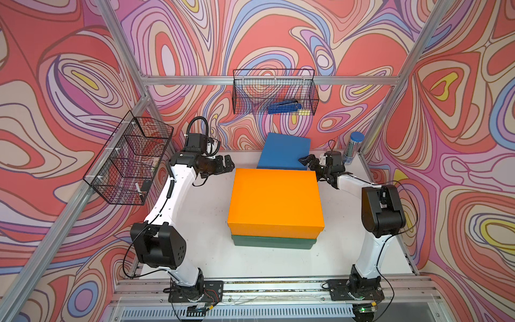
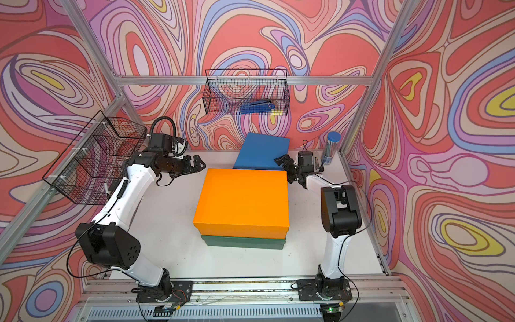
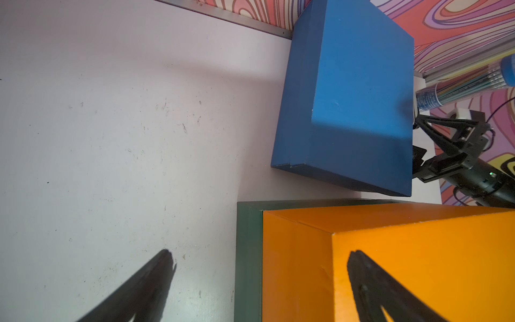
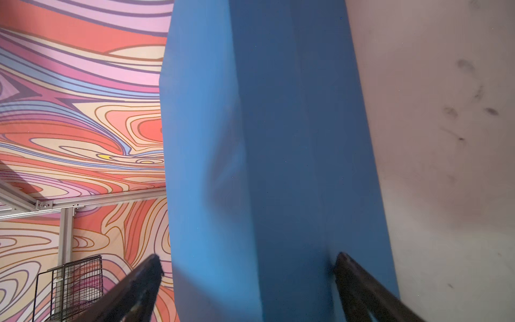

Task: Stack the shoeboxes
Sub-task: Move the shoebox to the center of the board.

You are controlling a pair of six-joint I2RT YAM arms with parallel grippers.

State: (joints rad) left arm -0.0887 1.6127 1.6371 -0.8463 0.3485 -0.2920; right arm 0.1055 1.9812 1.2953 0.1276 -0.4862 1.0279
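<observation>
An orange shoebox (image 1: 276,200) lies on top of a dark green shoebox (image 1: 273,243) in the middle of the white table (image 1: 203,223); both top views show them. Behind them, by the back wall, sits the blue shoebox (image 1: 284,152). My right gripper (image 1: 312,168) is open at its near right corner. In the right wrist view the blue shoebox (image 4: 264,139) fills the gap of that gripper (image 4: 248,256), whose fingers stand wide on either side of the box's edge. My left gripper (image 1: 227,166) is open and empty beside the orange shoebox's far left corner (image 3: 418,264).
A black wire basket (image 1: 274,92) hangs on the back wall with a blue tool inside. Another wire basket (image 1: 131,159) hangs on the left wall, close to my left arm. A clear tube with a blue cap (image 1: 353,147) stands in the back right corner.
</observation>
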